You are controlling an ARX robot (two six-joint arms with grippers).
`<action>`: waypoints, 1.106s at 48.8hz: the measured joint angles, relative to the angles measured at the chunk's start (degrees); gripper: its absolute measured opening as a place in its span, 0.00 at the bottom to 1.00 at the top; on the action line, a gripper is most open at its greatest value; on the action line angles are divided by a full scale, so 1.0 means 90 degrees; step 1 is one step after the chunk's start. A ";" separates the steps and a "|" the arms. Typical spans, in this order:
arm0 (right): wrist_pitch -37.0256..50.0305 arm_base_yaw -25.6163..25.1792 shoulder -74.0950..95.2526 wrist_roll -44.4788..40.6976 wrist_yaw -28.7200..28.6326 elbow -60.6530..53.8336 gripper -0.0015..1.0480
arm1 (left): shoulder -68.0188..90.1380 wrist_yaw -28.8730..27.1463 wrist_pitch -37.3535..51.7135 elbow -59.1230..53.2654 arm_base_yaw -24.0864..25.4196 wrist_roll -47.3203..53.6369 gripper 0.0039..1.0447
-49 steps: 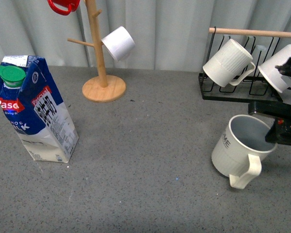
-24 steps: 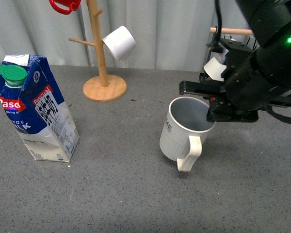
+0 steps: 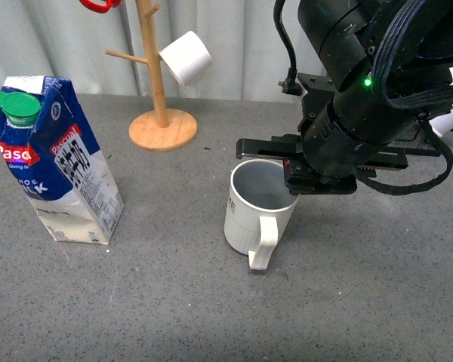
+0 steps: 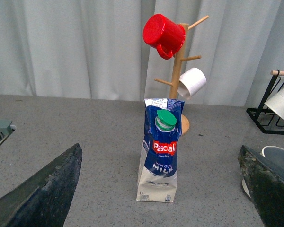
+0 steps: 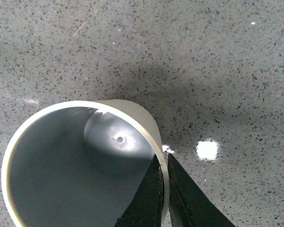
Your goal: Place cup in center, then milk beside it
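The cup (image 3: 253,207), a cream-white ribbed mug with a grey-blue inside and dark lettering near the rim, stands about upright near the middle of the grey table, handle toward me. My right gripper (image 3: 291,175) is shut on the cup's far-right rim; in the right wrist view the gripper (image 5: 164,158) pinches the cup's wall (image 5: 132,113), one finger inside and one outside. The milk (image 3: 53,162), a blue-and-white carton with a green cap, stands upright at the left. In the left wrist view the milk (image 4: 160,156) stands ahead of my open, empty left gripper (image 4: 165,189).
A wooden mug tree (image 3: 160,113) with a white mug (image 3: 186,58) and a red mug (image 4: 163,30) stands at the back. A black rack (image 4: 270,113) with white ribbed mugs is at the back right, largely hidden behind my right arm in the front view.
My right gripper has carried the cup leftward from beside the rack at the right to near the table's middle. The milk has not moved.
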 joint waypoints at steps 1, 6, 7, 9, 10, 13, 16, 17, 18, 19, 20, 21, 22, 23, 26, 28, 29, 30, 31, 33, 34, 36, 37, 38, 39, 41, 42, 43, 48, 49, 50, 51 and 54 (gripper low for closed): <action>0.0000 0.0000 0.0010 0.0000 0.0000 0.0000 0.01 | 0.0000 0.0000 0.0000 0.0000 0.0000 0.0000 0.94; 0.0032 0.0000 0.0019 -0.0005 0.0022 0.0000 0.04 | 0.0000 0.0000 0.0000 0.0000 0.0000 0.0000 0.94; 0.0039 0.0000 0.0019 -0.0002 0.0022 0.0000 0.06 | 0.0000 0.0000 0.0000 0.0000 0.0000 0.0000 0.94; 0.0080 0.0000 0.0019 -0.0002 0.0029 0.0000 0.11 | 0.0000 0.0000 0.0000 0.0000 0.0000 0.0000 0.94; 0.0126 0.0000 0.0019 -0.0005 0.0066 -0.0002 0.14 | 0.0000 0.0000 0.0000 0.0000 0.0000 0.0000 0.94; 0.0223 -0.0007 0.0015 0.0017 0.0153 -0.0002 0.21 | 0.0000 0.0000 0.0000 0.0000 0.0000 0.0000 0.94; 0.0308 -0.0019 -0.0015 0.0063 0.0114 -0.0022 0.29 | 0.0000 0.0000 0.0000 0.0000 0.0000 0.0000 0.94; 0.0328 -0.0027 -0.0024 0.0068 0.0100 -0.0029 0.31 | 0.0000 0.0000 0.0000 0.0000 0.0000 0.0000 0.94; 0.0379 -0.0032 -0.0051 0.0085 0.0095 -0.0058 0.34 | 0.0000 0.0000 0.0000 0.0000 0.0000 0.0000 0.94; 0.0410 -0.0036 -0.0066 0.0092 0.0095 -0.0073 0.36 | 0.0000 0.0000 0.0000 0.0000 0.0000 0.0000 0.94; 0.0481 -0.0044 -0.0095 0.0117 0.0087 -0.0112 0.39 | 0.0000 0.0000 0.0000 0.0000 0.0000 0.0000 0.94; 0.0561 -0.0051 -0.0141 0.0138 0.0066 -0.0155 0.43 | 0.0000 0.0000 0.0000 0.0000 0.0000 0.0000 0.94; 0.0636 -0.0063 -0.0187 0.0170 0.0041 -0.0199 0.46 | 0.0000 0.0000 0.0000 0.0000 0.0000 0.0000 0.94; 0.0709 -0.0075 -0.0243 0.0187 0.0019 -0.0245 0.49 | 0.0000 0.0000 0.0000 0.0000 0.0000 0.0000 0.94; 0.0865 -0.0100 -0.0389 0.0187 0.0056 -0.0359 0.56 | 0.0000 0.0000 0.0000 0.0000 0.0000 0.0000 0.94; 0.1008 -0.0117 -0.0510 0.0182 0.0124 -0.0461 0.61 | 0.0000 0.0000 0.0000 0.0000 0.0000 0.0000 0.94; 0.1110 -0.0134 -0.0602 0.0172 0.0172 -0.0532 0.65 | 0.0000 0.0000 0.0000 0.0000 0.0000 0.0000 0.94; 0.1161 -0.0143 -0.0651 0.0160 0.0194 -0.0568 0.66 | 0.0000 0.0000 0.0000 0.0000 0.0000 0.0000 0.94; 0.1256 -0.0163 -0.0746 0.0136 0.0240 -0.0641 0.70 | 0.0000 0.0000 0.0000 0.0000 0.0000 0.0000 0.94; 0.1389 -0.0243 -0.1010 0.0138 0.0257 -0.0821 0.78 | 0.0000 0.0000 0.0000 0.0000 0.0000 0.0000 0.94; 0.1481 -0.0304 -0.1173 0.0177 0.0214 -0.0940 0.83 | 0.0000 0.0000 0.0000 0.0000 0.0000 0.0000 0.94; 0.1651 -0.0374 -0.1341 0.0219 0.0151 -0.1086 0.88 | 0.0000 0.0000 0.0000 0.0000 0.0000 0.0000 0.94; 0.1785 -0.0425 -0.1447 0.0223 0.0126 -0.1190 0.91 | 0.0000 0.0000 0.0000 0.0000 0.0000 0.0000 0.94; 0.1928 -0.0476 -0.1562 0.0233 0.0129 -0.1304 0.93 | 0.0000 0.0000 0.0000 0.0000 0.0000 0.0000 0.94; 0.1996 -0.0500 -0.1617 0.0231 0.0134 -0.1358 0.93 | 0.0000 -0.0002 0.0000 0.0000 0.0000 0.0000 0.94; 0.2263 -0.0593 -0.1841 0.0206 0.0170 -0.1588 0.91 | 0.0000 0.0000 0.0000 0.0000 0.0000 0.0000 0.94; 0.2322 -0.0612 -0.1889 0.0202 0.0175 -0.1642 0.91 | 0.0000 0.0000 0.0000 0.0000 0.0000 0.0000 0.94; 0.2412 -0.0656 -0.2001 0.0187 0.0197 -0.1749 0.91 | 0.0000 -0.0002 0.0000 0.0000 0.0000 0.0000 0.94; 0.3543 -0.0726 -0.2072 -0.0209 0.0823 -0.2203 0.86 | 0.0000 0.0002 0.0000 0.0000 0.0000 0.0000 0.94; 0.4272 -0.0726 -0.2067 -0.0384 0.1047 -0.2460 0.82 | 0.0000 0.0000 0.0000 0.0000 0.0000 0.0000 0.94; 0.4981 -0.0729 -0.2047 -0.0707 0.1399 -0.2730 0.79 | 0.0000 0.0007 0.0000 0.0000 0.0000 0.0000 0.94; 0.5644 -0.0738 -0.2047 -0.0894 0.1598 -0.3014 0.76 | 0.0000 0.0005 0.0000 0.0000 0.0000 0.0000 0.94; 0.7045 -0.0821 -0.2101 -0.1469 0.1664 -0.3708 0.67 | 0.0000 0.0000 0.0000 0.0000 0.0000 0.0000 0.94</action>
